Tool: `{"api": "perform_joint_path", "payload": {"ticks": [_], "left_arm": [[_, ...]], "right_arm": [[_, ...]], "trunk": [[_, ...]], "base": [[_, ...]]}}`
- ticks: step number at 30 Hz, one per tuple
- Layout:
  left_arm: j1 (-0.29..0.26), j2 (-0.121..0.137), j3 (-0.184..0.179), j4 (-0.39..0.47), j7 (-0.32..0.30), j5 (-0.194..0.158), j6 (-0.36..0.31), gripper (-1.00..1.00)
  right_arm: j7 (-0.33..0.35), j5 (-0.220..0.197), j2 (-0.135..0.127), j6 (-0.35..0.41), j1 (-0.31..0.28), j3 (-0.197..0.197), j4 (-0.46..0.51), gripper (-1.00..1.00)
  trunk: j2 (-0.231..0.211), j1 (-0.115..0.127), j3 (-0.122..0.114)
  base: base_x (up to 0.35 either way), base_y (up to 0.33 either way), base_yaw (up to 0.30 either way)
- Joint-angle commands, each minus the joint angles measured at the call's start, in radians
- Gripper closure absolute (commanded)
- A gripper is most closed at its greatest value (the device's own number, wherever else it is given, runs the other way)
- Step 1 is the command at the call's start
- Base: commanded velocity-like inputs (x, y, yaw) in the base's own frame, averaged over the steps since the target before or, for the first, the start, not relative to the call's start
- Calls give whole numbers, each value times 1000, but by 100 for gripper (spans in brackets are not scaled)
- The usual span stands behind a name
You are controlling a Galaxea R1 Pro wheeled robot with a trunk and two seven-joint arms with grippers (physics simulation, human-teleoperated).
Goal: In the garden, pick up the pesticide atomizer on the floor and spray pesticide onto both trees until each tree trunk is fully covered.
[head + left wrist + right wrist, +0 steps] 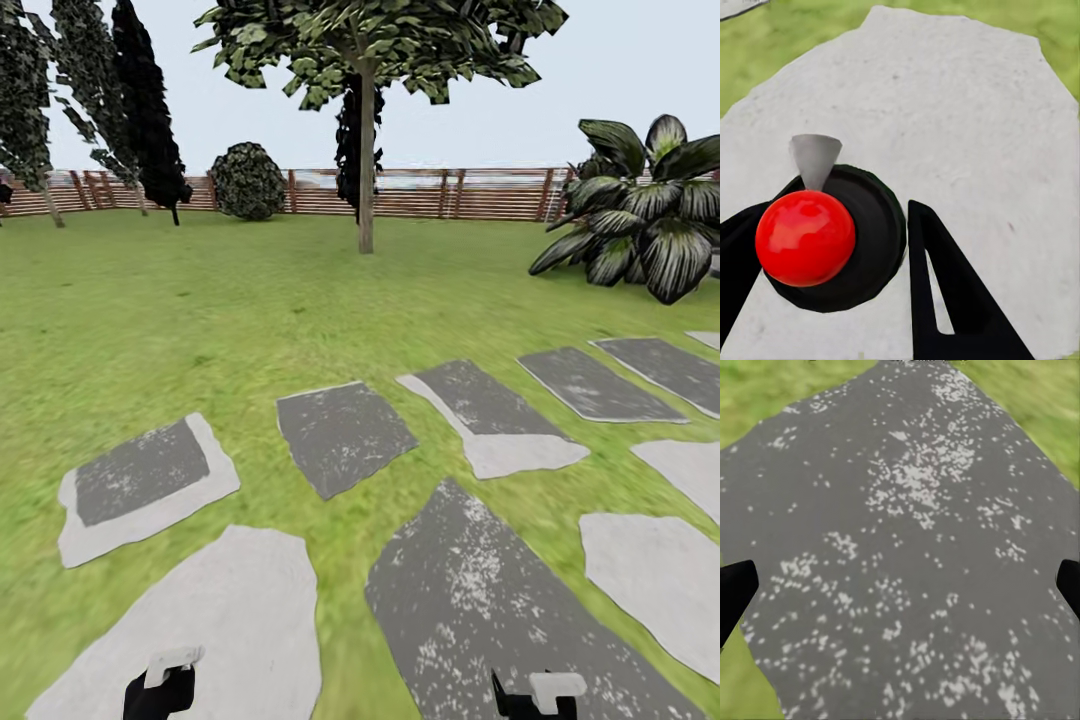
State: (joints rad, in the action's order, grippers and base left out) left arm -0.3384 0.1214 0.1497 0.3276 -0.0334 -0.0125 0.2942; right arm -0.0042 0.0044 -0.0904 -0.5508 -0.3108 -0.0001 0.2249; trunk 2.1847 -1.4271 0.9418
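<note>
the pesticide atomizer (832, 240) sits clamped in the left pincer (840, 300), seen end-on in the left wrist view: its round red top (805, 237) faces the camera, the dark body (874, 240) ringing it behind, and a small grey cone-shaped nozzle (815, 159) juts out sideways from the top. its long axis runs straight away from the lens toward the pale stepping stone (945, 112) below, so its length cannot be judged. a black finger (945, 300) presses against the bottle's side, another dark finger at the opposite side. in the head view the left pincer (160, 690) hangs low over a pale slab (230, 620). the right pincer (535, 695) hovers over a dark speckled slab (480, 600); in the right wrist view its black fingertips (735, 592) stand wide apart at the frame's edges, nothing between them. beyond lies the lawn (200, 300), a thin-trunked tree (367, 150), a round bush (248, 180), a broad-leaved plant (640, 210) and the wooden fence (450, 192).
</note>
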Motion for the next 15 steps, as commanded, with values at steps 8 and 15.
{"api": "perform_joint_path", "payload": {"ticks": [8, 15], "left_arm": [[-1, 0, 4, -1, -3, -1, 3, 100], [-1, 0, 4, -1, -4, -1, 3, 100]], "right_arm": [[0, 2, 0, -3, -1, 0, -1, -100], [0, 2, 0, -3, -1, 0, -1, -100]], "trunk": [[0, 0, 1], [0, 0, 1]], "base": [[338, 0, 0], [338, 0, 0]]}}
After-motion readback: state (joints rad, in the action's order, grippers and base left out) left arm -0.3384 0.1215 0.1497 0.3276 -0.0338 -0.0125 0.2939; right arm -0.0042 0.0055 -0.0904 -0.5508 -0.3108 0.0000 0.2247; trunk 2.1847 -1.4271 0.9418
